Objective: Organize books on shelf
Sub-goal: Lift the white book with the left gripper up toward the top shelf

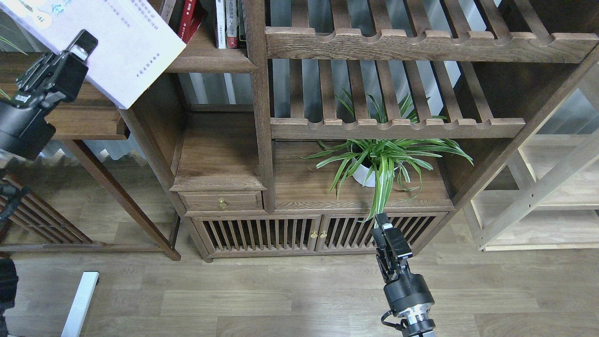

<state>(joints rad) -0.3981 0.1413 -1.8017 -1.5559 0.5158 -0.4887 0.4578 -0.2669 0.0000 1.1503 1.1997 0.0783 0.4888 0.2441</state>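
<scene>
My left gripper (83, 43) is shut on the pale lavender-white book (117, 42) and holds it tilted at the top left, its upper part cut off by the view's edge. The book's lower right corner hangs over the front edge of the dark-brown shelf (210, 61). On that shelf a maroon book (189, 18) leans, partly hidden behind the held book. The bright red book is in view. My right gripper (384, 228) is low in front of the cabinet doors; its fingers look closed and hold nothing.
Slim white-spined and red-spined volumes (226, 23) stand by the shelf's right post (257, 93). Slatted racks (398, 44) fill the right half. A potted spider plant (379, 161) sits on the cabinet top. A light pine frame (547, 196) stands at the right.
</scene>
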